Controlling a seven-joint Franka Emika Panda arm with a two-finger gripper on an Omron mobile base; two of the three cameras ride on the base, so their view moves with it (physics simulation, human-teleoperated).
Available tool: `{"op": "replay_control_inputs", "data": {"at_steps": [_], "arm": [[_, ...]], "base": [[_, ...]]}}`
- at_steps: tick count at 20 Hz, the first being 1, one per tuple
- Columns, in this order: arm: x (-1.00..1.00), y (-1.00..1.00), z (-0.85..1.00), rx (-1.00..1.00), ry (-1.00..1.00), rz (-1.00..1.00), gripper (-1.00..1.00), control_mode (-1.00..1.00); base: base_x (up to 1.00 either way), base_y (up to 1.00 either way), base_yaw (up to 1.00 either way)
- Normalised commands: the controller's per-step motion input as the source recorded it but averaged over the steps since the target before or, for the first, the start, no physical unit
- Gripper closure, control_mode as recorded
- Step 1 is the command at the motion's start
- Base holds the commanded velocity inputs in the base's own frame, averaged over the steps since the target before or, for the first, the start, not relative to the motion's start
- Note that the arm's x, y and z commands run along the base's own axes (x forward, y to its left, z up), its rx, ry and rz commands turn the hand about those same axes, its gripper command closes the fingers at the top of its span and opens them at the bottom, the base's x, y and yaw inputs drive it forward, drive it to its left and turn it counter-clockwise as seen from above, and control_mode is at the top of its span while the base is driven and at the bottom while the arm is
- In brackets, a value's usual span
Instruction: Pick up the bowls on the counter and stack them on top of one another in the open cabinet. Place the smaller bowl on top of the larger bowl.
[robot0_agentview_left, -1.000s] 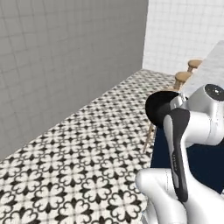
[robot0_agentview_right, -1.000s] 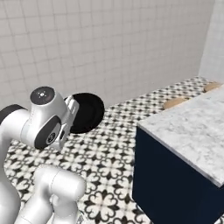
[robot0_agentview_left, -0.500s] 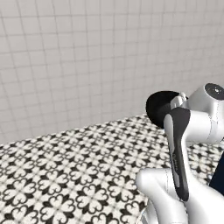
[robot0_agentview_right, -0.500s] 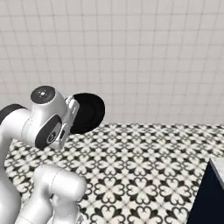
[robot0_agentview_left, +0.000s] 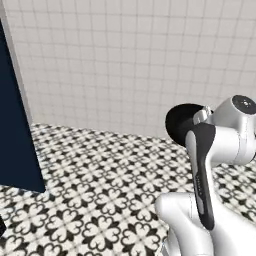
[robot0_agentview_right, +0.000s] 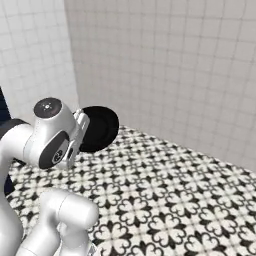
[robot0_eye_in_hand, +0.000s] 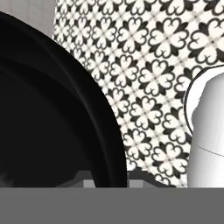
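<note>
a glossy black bowl (robot0_agentview_left: 182, 125) is carried at the end of the white arm, held up in the air in front of the robot, well above the patterned black-and-white floor (robot0_agentview_left: 100, 195) and against the backdrop of the pale tiled wall (robot0_agentview_left: 125, 60). in the right base view the bowl (robot0_agentview_right: 100, 128) stands on edge, its hollow facing outward, just beside the arm's wrist. in the hand view the gripper (robot0_eye_in_hand: 111, 177) has its two dark tips either side of the bowl's rim (robot0_eye_in_hand: 105, 131), clamped on it, and the dark bowl covers the left half of that picture. at the far left of the left base view stands a dark navy blue cabinet side (robot0_agentview_left: 15, 125), well apart from the bowl.
</note>
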Motion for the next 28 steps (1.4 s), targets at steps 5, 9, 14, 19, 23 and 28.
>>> {"op": "replay_control_inputs", "data": {"at_steps": [5,9,14,19,23,28], "arm": [[0.00,0.00,0.00,0.00,0.00,0.00,1.00,1.00],[0.00,0.00,0.00,0.00,0.00,0.00,1.00,1.00],[0.00,0.00,0.00,0.00,0.00,0.00,1.00,1.00],[0.00,0.00,0.00,0.00,0.00,0.00,1.00,1.00],[0.00,0.00,0.00,0.00,0.00,0.00,1.00,1.00],[0.00,0.00,0.00,0.00,0.00,0.00,1.00,1.00]], "base": [[-0.52,-0.48,0.81],[-0.18,-0.01,0.80],[-0.02,0.67,0.76],[-0.03,0.77,0.65],[0.16,0.00,0.57],[0.82,-0.10,0.51]]}}
